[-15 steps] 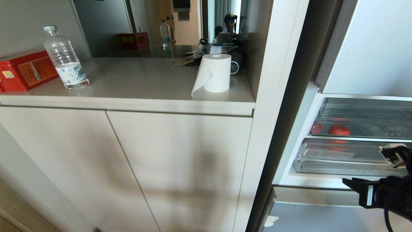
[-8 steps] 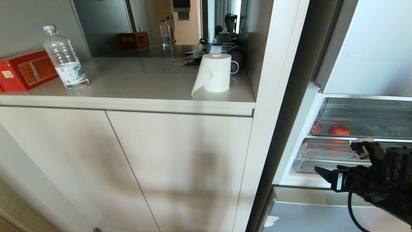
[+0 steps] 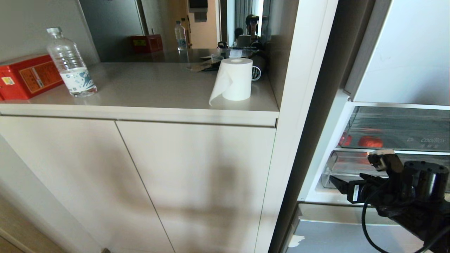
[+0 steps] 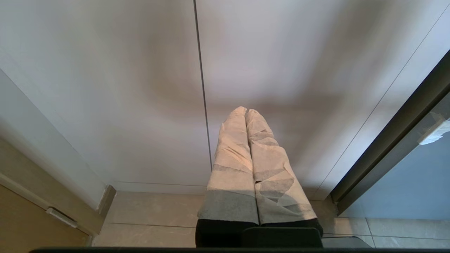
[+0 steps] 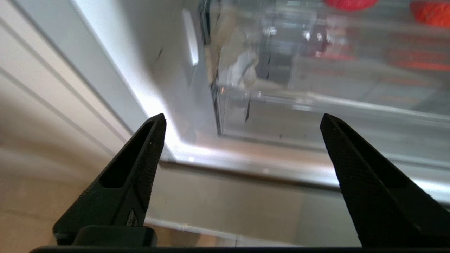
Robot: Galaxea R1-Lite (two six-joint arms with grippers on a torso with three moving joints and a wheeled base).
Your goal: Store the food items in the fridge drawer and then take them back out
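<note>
Hovering at about four o'clock in the head view, the right gripper (image 3: 355,172) sits in front of the open fridge with its jaws spread wide and nothing between them; the right wrist view shows the two black fingers (image 5: 133,168) far apart, aimed toward the near corner of the fridge drawer (image 5: 316,91). That clear drawer (image 3: 348,168) lies at three o'clock in the head view, just behind the gripper, under a second clear compartment marked "coolBox" (image 3: 400,130). Two red fruits, the food items (image 3: 369,142), show through the plastic at three o'clock, the larger one beside a smaller red patch (image 3: 345,140); whether they rest in the upper compartment or the drawer below cannot be told through the walls. In the right wrist view the same red shapes (image 5: 348,3) show beyond the drawer's front wall. The left gripper (image 4: 246,116) hangs low before the pale cabinet doors (image 4: 105,88), its taped jaws pressed together and empty. On the worktop (image 3: 151,88) at ten o'clock stand a water bottle (image 3: 70,65) and a red box (image 3: 28,75), with a paper roll (image 3: 233,79) at twelve o'clock.
</note>
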